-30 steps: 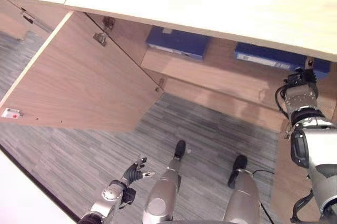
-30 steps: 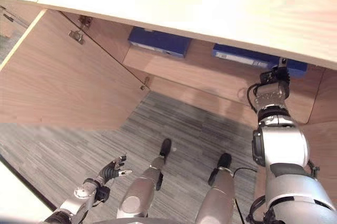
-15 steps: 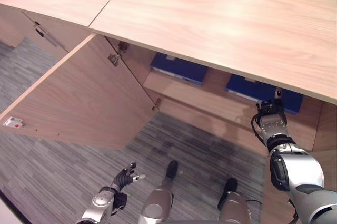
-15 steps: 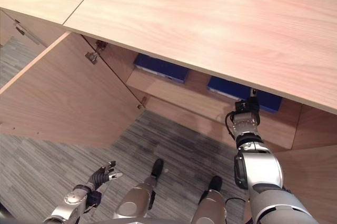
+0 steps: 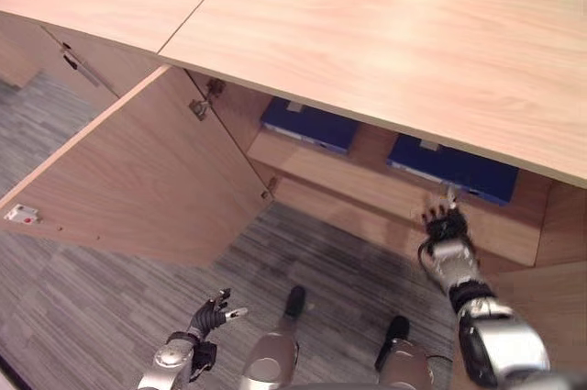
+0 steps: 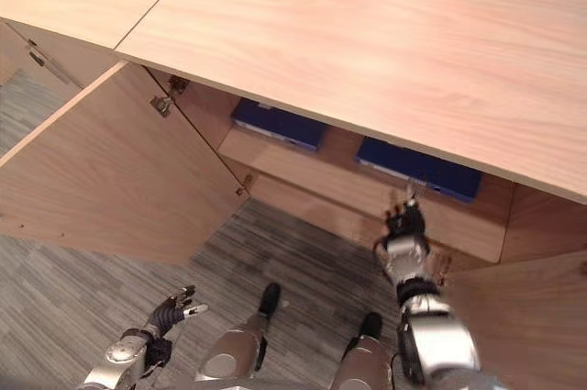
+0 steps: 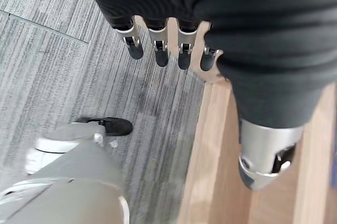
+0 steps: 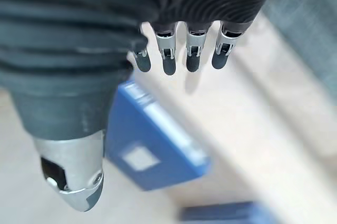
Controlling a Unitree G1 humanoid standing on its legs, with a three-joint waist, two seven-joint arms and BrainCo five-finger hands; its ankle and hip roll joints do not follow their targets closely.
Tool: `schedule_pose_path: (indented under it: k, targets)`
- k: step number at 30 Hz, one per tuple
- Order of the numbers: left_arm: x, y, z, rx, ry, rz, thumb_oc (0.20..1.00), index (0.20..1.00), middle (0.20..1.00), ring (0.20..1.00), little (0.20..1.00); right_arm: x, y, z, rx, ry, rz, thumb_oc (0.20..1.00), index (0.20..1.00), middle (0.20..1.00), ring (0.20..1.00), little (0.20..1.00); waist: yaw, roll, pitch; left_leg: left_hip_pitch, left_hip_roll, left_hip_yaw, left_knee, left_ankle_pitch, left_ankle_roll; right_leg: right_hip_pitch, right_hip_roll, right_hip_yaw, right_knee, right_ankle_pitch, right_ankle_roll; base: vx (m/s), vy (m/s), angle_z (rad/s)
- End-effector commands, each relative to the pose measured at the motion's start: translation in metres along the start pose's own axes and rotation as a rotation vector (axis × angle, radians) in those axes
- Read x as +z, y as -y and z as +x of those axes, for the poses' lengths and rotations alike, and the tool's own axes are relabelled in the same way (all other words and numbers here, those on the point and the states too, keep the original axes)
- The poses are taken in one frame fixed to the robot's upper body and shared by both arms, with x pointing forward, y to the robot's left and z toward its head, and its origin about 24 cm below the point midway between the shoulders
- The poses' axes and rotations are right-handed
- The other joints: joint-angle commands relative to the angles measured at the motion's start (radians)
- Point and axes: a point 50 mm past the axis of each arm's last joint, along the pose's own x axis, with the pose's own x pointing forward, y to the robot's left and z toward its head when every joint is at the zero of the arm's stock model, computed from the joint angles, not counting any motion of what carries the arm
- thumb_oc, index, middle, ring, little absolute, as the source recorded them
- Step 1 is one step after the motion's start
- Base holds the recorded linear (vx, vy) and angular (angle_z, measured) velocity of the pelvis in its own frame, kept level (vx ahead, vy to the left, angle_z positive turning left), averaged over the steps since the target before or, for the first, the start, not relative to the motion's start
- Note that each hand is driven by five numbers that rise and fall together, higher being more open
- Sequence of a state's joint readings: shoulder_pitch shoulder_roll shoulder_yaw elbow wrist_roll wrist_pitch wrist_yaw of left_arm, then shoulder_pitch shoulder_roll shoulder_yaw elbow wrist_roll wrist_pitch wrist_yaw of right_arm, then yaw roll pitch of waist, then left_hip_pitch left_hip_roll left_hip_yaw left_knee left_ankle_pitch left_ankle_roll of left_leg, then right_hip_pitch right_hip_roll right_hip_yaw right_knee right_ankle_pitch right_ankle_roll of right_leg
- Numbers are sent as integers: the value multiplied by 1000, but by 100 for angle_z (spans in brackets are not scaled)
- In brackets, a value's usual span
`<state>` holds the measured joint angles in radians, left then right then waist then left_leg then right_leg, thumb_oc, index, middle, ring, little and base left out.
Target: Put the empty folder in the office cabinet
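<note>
Two blue folders lie flat on the shelf (image 5: 362, 183) of the open office cabinet, one on the left (image 5: 308, 124) and one on the right (image 5: 456, 170). My right hand (image 5: 444, 226) hovers just in front of the shelf's edge, below the right folder, with straight fingers (image 8: 168, 61) and nothing in it. Its wrist view looks past the fingers at a blue folder (image 8: 152, 139) with a pale label. My left hand (image 5: 209, 317) hangs low over the carpet, open and empty.
The cabinet's left door (image 5: 156, 179) swings wide open over the grey carpet (image 5: 83, 289). A broad wooden top (image 5: 385, 32) overhangs the shelf. The right door panel (image 5: 541, 307) stands beside my right arm.
The camera has tilted up. My right hand has drawn back from beside the right folder, out of the cabinet to just in front of the shelf's edge. The left hand stays low.
</note>
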<state>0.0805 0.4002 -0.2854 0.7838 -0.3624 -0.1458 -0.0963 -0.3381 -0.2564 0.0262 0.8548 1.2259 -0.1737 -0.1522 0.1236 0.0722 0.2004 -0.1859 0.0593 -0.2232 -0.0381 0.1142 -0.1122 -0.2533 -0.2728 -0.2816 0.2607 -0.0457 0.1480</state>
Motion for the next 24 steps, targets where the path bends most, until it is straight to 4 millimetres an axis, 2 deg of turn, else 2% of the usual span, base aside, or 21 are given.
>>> schedule_pose_path:
  k: [1, 2, 4, 5, 6, 7, 8, 9, 11, 12, 13, 14, 16, 17, 18, 20, 22, 23, 24]
  targets:
    - [-3, -19, -4, 52, -20, 72, 1000, 1000, 1000, 1000, 1000, 3, -15, -7, 179, 31, -194, 1000, 1000, 1000, 1000, 1000, -1, -36, -6, 96, 35, 46, -36, -108, -21, 80, -54, 25, -9, 35, 82, 72, 29, -4]
    - [-3, -19, -5, 52, -22, 72, 1000, 1000, 1000, 1000, 1000, 3, -14, -8, 178, 30, -196, 1000, 1000, 1000, 1000, 1000, -2, -36, -7, 98, 35, 46, -36, -108, -20, 83, -53, 25, -12, 36, 82, 51, 28, -14]
    - [-4, -22, -6, 62, -20, 78, 1000, 1000, 1000, 1000, 1000, -7, -9, -17, 244, -7, -310, 1000, 1000, 1000, 1000, 1000, -13, -48, -16, 114, 35, 56, -37, -111, -20, 105, -56, 24, -42, 52, 85, 48, 44, -24]
    - [-4, -23, -7, 67, -17, 84, 1000, 1000, 1000, 1000, 1000, -9, -7, -21, 279, -17, -378, 1000, 1000, 1000, 1000, 1000, -16, -54, -21, 119, 33, 60, -37, -113, -19, 114, -58, 24, -52, 60, 88, 87, 101, -22]
    - [-4, -28, -9, 76, -13, 97, 1000, 1000, 1000, 1000, 1000, -13, -1, -30, 346, -38, -539, 1000, 1000, 1000, 1000, 1000, -21, -66, -33, 136, 26, 66, -34, -122, -12, 133, -63, 26, -60, 68, 90, 72, 83, -13]
    - [-4, -28, -9, 76, -14, 96, 1000, 1000, 1000, 1000, 1000, -13, 0, -31, 345, -39, -540, 1000, 1000, 1000, 1000, 1000, -22, -66, -33, 137, 25, 66, -34, -122, -11, 135, -64, 26, -60, 68, 90, 72, 89, -9]
    - [-4, -30, -10, 76, -14, 103, 1000, 1000, 1000, 1000, 1000, -13, 4, -34, 358, -41, -592, 1000, 1000, 1000, 1000, 1000, -23, -70, -37, 144, 20, 64, -32, -127, -8, 141, -68, 24, -55, 66, 91, 49, 95, -6]
    - [-3, -35, -11, 94, -7, 111, 1000, 1000, 1000, 1000, 1000, -16, 3, -40, 427, -45, -761, 1000, 1000, 1000, 1000, 1000, -26, -78, -41, 164, 16, 67, -27, -136, 2, 142, -74, 21, -20, 68, 95, 47, 94, -5]
    - [0, -36, -11, 107, 10, 98, 1000, 1000, 1000, 1000, 1000, -18, 0, -43, 462, -41, -828, 1000, 1000, 1000, 1000, 1000, -25, -79, -36, 174, 15, 71, -22, -139, 9, 138, -74, 22, 17, 67, 97, -7, 74, 1]
    - [5, -39, -9, 136, 36, 89, 1000, 1000, 1000, 1000, 1000, -19, -3, -47, 509, -3, -989, 1000, 1000, 1000, 1000, 1000, -27, -83, -20, 183, 13, 65, -8, -137, 18, 131, -46, 69, 103, 59, 105, -38, 57, 3]
    - [6, -39, -9, 136, 37, 89, 1000, 1000, 1000, 1000, 1000, -19, -3, -47, 509, -2, -990, 1000, 1000, 1000, 1000, 1000, -27, -83, -22, 179, 12, 65, -7, -135, 18, 129, -46, 69, 98, 64, 106, -56, 33, 6]
    - [8, -38, -6, 148, 42, 85, 1000, 1000, 1000, 1000, 1000, -18, -6, -48, 518, 32, -1038, 1000, 1000, 1000, 1000, 1000, -38, -85, -22, 171, 7, 51, -2, -124, 25, 125, 15, 143, 129, 47, 104, -50, 29, 17]
    - [11, -37, 0, 171, 46, 74, 1000, 1000, 1000, 1000, 1000, -17, -12, -49, 557, 100, -1235, 1000, 1000, 1000, 1000, 1000, -49, -91, -24, 153, -15, 26, 6, -102, 36, 133, 162, 278, 145, -46, 88, -83, 30, 41]
    - [10, -36, 1, 182, 42, 60, 1000, 1000, 1000, 1000, 1000, -20, -11, -50, 571, 115, -1312, 1000, 1000, 1000, 1000, 1000, -43, -94, -30, 137, -22, 15, 11, -93, 35, 144, 187, 279, 126, -78, 66, -78, -40, 82]
    - [9, -38, 1, 195, 37, 54, 1000, 1000, 1000, 1000, 1000, -18, -14, -52, 588, 160, -1393, 1000, 1000, 1000, 1000, 1000, -34, -103, -34, 125, -37, -6, 13, -84, 32, 172, 192, 274, 90, -111, 31, -46, -115, 92]
    - [6, -36, 1, 214, 37, 25, 1000, 1000, 1000, 1000, 1000, -25, -13, -54, 629, 186, -1565, 1000, 1000, 1000, 1000, 1000, -14, -112, -49, 96, -46, -41, 26, -64, 13, 229, 208, 269, -17, -152, -9, -62, -204, 74]
    - [7, -36, 2, 219, 44, 12, 1000, 1000, 1000, 1000, 1000, -28, -11, -52, 619, 181, -1601, 1000, 1000, 1000, 1000, 1000, -6, -110, -50, 82, -48, -52, 26, -51, 5, 248, 212, 259, -55, -151, -12, -116, -138, 79]
    - [13, -34, 4, 220, 68, -3, 1000, 1000, 1000, 1000, 1000, -28, -6, -50, 594, 175, -1639, 1000, 1000, 1000, 1000, 1000, 13, -100, -43, 48, -55, -65, 26, -12, -14, 255, 215, 246, -79, -154, -17, -237, -143, 78]
    - [17, -31, 7, 214, 81, -13, 1000, 1000, 1000, 1000, 1000, -30, -2, -47, 580, 164, -1668, 1000, 1000, 1000, 1000, 1000, 13, -93, -41, 20, -61, -82, 24, 7, -27, 252, 217, 229, -93, -153, -21, -318, -125, 66]
